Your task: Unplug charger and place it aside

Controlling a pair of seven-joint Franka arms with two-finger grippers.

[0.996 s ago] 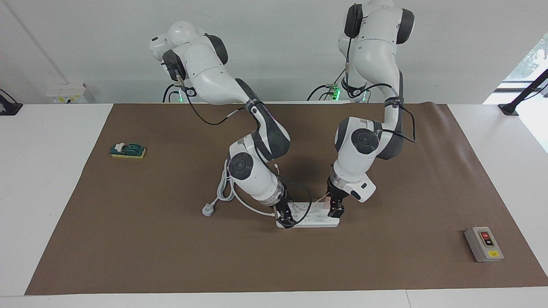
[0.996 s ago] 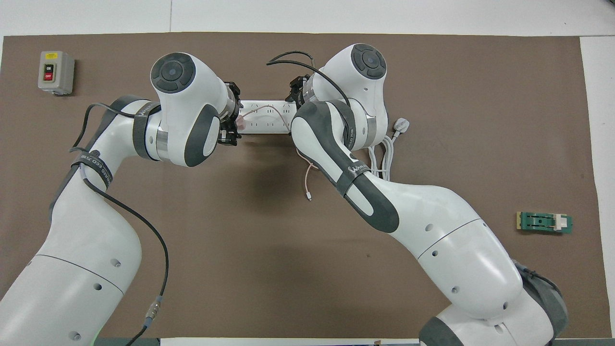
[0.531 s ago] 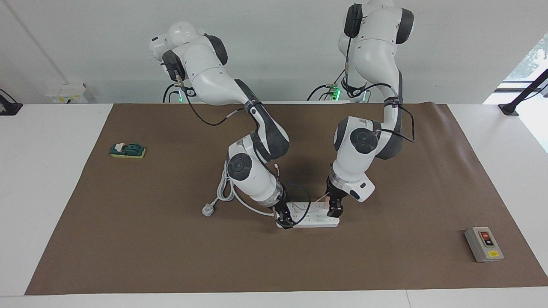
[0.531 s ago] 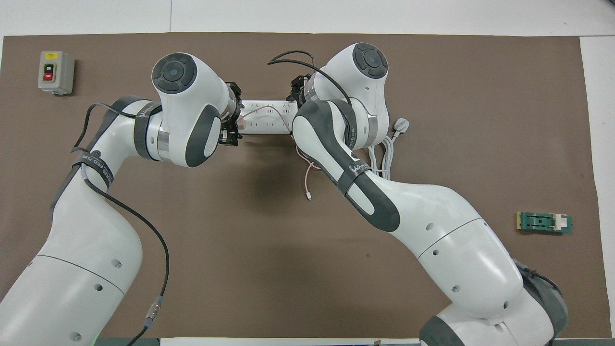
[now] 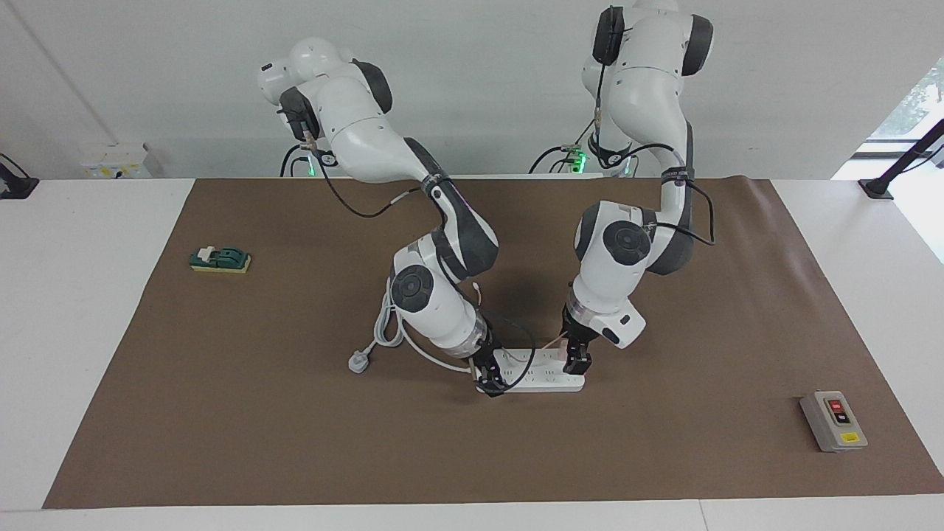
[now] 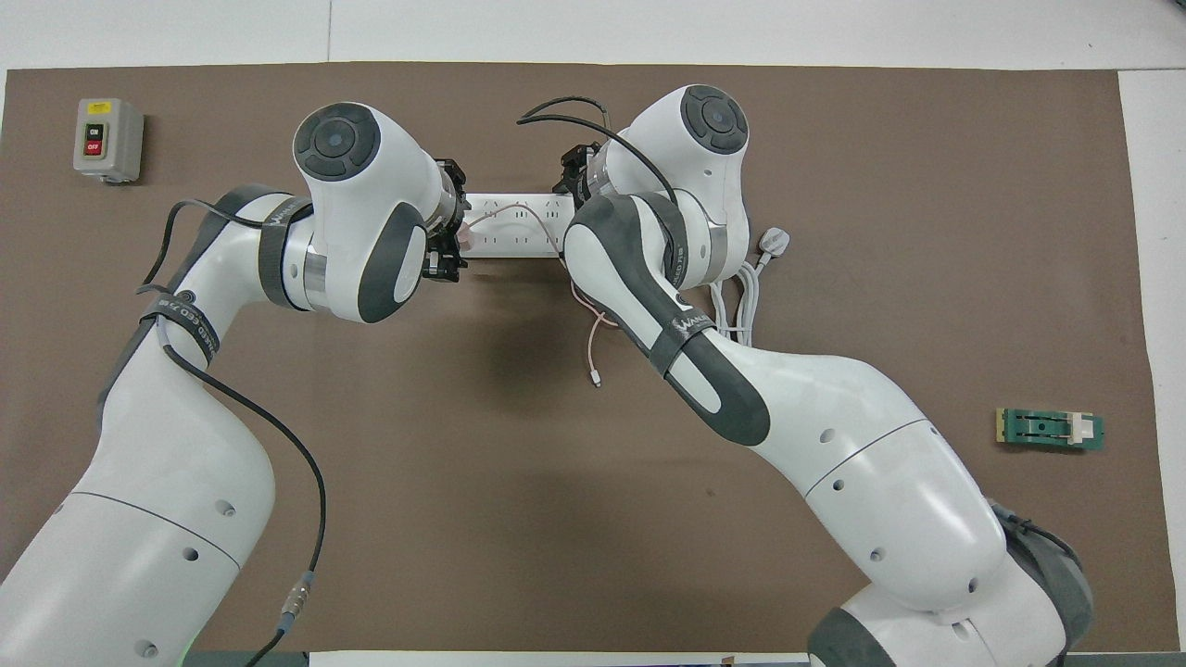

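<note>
The white power strip (image 5: 542,377) lies mid-mat, also in the overhead view (image 6: 510,227). The pale pink charger (image 5: 564,346) sits at the strip's end toward the left arm, also in the overhead view (image 6: 466,239). My left gripper (image 5: 577,363) is shut on the charger. The charger's thin pink cable (image 6: 593,333) arches over the strip and trails toward the robots. My right gripper (image 5: 490,382) is down on the strip's other end, its fingers astride it. The right arm hides that end in the overhead view.
The strip's thick white cord (image 5: 383,328) and plug (image 5: 358,362) lie toward the right arm's end. A grey switch box (image 5: 833,420) sits toward the left arm's end. A green block (image 5: 220,259) sits toward the right arm's end.
My left gripper has stayed still at the charger. The right gripper and the strip have stayed in place.
</note>
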